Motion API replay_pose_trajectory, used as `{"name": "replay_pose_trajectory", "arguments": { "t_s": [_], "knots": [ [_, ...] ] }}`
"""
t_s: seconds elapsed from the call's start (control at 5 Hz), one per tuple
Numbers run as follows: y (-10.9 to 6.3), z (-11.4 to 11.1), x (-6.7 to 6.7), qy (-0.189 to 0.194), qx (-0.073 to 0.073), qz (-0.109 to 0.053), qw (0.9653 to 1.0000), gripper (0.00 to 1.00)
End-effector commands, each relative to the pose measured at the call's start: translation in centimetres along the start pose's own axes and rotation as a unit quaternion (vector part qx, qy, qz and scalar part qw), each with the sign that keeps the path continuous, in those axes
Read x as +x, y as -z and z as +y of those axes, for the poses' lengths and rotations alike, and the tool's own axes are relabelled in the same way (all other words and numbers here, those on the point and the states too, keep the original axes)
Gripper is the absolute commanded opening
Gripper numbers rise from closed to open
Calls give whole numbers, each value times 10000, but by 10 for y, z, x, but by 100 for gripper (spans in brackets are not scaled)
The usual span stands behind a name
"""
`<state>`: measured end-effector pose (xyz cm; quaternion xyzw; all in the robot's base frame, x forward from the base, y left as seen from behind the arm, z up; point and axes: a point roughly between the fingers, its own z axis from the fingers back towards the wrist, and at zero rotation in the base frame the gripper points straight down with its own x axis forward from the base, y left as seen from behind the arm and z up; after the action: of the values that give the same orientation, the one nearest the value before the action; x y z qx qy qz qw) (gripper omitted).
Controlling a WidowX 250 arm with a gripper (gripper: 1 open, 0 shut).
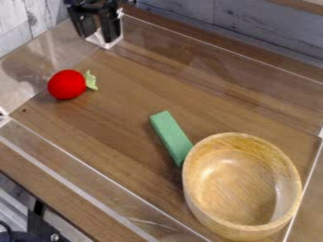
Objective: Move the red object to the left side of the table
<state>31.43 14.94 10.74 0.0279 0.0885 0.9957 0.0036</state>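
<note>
Since the bowl (pixel 243 185) fills the table's (pixel 214 85) near right corner and the block (pixel 171 137) lies just beside it, the red object (pixel 67 84) sits alone near the left edge; beyond it, at the far edge, the gripper (pixel 100 30) hangs spread and empty. Judged placed; only retreat remains.

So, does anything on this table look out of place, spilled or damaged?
Nothing stands out. The red object sits intact near the left side of the table, the green block lies flat beside the empty wooden bowl, and the open hand is up at the far edge.
</note>
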Motion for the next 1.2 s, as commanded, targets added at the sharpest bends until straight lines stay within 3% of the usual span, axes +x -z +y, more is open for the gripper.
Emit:
{"name": "replay_pose_trajectory", "arguments": {
  "t_s": [0.0,0.2,0.4,0.6,1.0],
  "knots": [
    [-42,12,-2,-64,-119,401,9991,100],
    [-45,16,-3,-216,11,333,9992,100],
    [-38,7,-3,-468,63,264,9985,100],
    [-32,-1,-4,-700,99,189,9973,0],
    [3,-27,6,-1030,82,40,9946,0]
  ]
}}
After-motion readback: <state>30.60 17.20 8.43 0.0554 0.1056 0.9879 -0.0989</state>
